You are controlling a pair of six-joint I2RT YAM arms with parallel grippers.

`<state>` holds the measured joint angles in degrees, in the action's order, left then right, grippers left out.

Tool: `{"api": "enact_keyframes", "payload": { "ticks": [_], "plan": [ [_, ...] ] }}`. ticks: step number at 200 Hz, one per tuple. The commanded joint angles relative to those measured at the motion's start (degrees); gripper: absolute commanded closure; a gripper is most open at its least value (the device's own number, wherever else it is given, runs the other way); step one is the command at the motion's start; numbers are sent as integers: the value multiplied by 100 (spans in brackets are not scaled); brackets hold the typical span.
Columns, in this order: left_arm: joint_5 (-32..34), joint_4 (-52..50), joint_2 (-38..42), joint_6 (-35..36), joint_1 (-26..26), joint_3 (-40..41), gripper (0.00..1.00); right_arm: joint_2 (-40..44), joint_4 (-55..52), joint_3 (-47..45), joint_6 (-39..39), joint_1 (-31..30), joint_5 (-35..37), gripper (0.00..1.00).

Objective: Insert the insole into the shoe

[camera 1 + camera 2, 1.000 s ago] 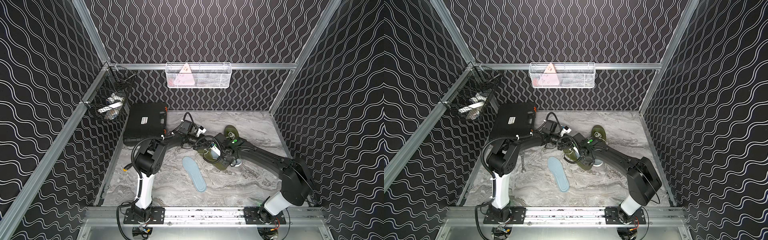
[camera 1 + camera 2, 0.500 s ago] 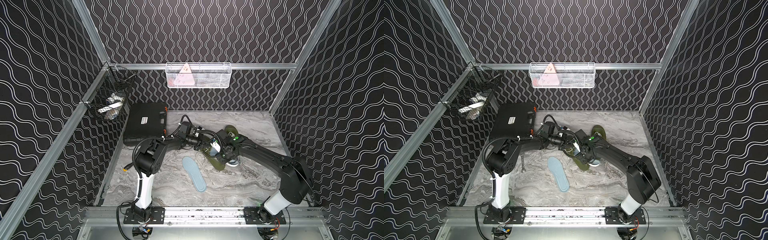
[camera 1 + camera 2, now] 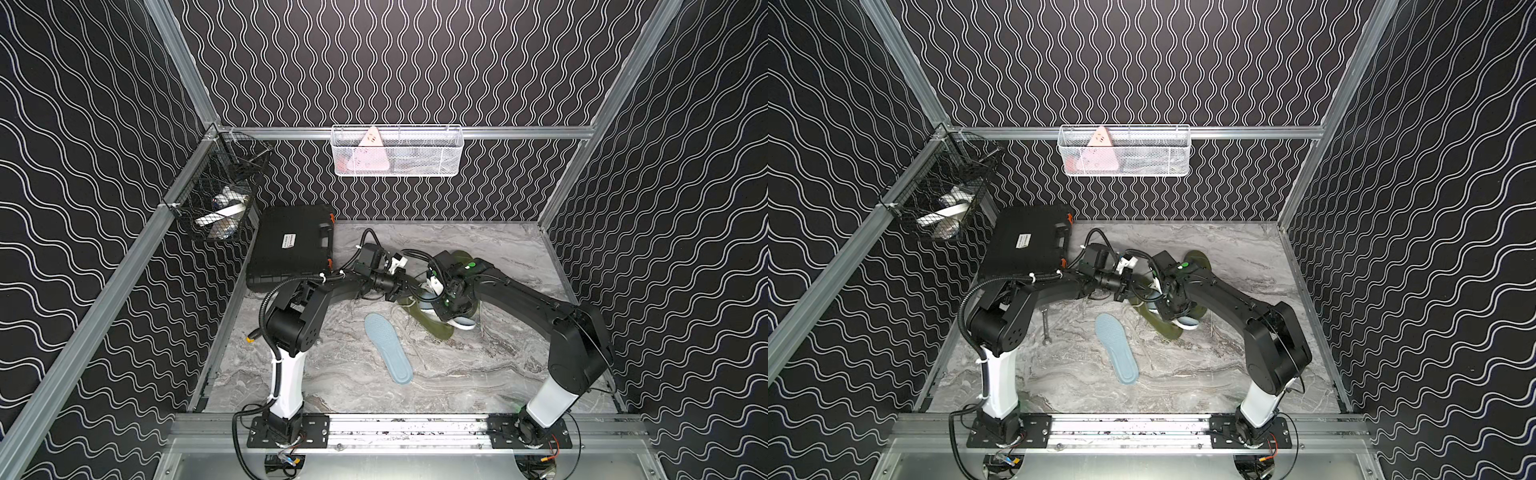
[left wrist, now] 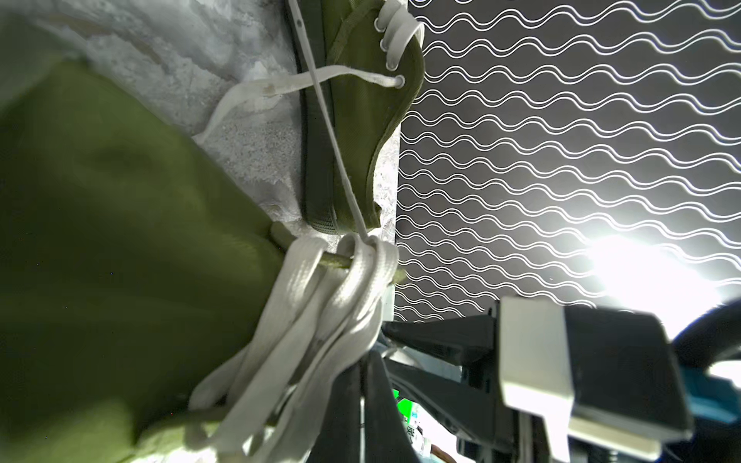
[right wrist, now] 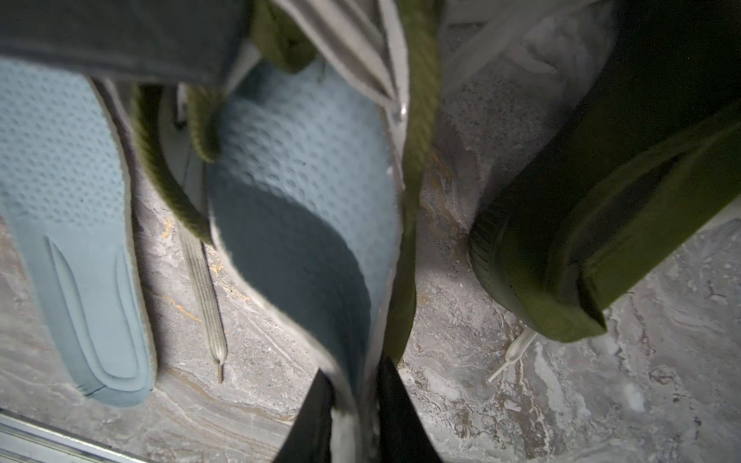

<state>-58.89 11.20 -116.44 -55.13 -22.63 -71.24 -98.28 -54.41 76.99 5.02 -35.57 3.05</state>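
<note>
In both top views the two black arms meet mid-table over an olive-green canvas shoe, which lies slantwise on the grey marble tabletop. Just beside it, apart from both arms, a loose light blue foam insole lies flat. Its long axis runs from the shoe toward the front rail, with the broad end toward the shoe and the narrow end nearer the rail. A second olive-green shoe sits behind the right wrist, and a black plastic case rests at the far left.

On to the left wrist view: the left gripper has its fingers pressed together, tips right against a bunch of white flat laces hanging off the shoe's green fabric. Just what they pinch I cannot tell. The second olive-green shoe sits sole down on the marble near the patterned wall.

Over to the right wrist view — the right gripper is clamped on the end of a light blue perforated insole. That insole runs lengthwise straight away from the fingers, bowed, its far end pointing in between the green rims of the shoe's opening, while the held end is outside. The loose insole lies on the marble alongside, roughly parallel — moulded end toward the camera.
</note>
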Motion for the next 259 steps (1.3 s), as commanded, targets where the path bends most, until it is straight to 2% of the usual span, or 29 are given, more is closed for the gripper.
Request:
{"api": "enact_keyframes", "payload": {
  "ticks": [1, 73, 120, 185, 259],
  "plan": [
    [-14, -112, 95, 250, -4, -21, 100, -6, -100, 106, 423, -5, -155, 80],
    [104, -378, 157, 431, 3, -65, 100, 56, -292, 53, 678, -2, -167, 80],
    [94, -24, 229, 151, -96, 88, 100, -135, 86, 62, 705, -90, -299, 81],
    [63, 110, 186, 64, -121, 151, 100, -18, 1090, -336, 205, -83, -557, 83],
    [-25, -154, 113, 258, -120, -65, 100, 641, 1464, -1058, -603, -81, -417, 83]
  ]
}}
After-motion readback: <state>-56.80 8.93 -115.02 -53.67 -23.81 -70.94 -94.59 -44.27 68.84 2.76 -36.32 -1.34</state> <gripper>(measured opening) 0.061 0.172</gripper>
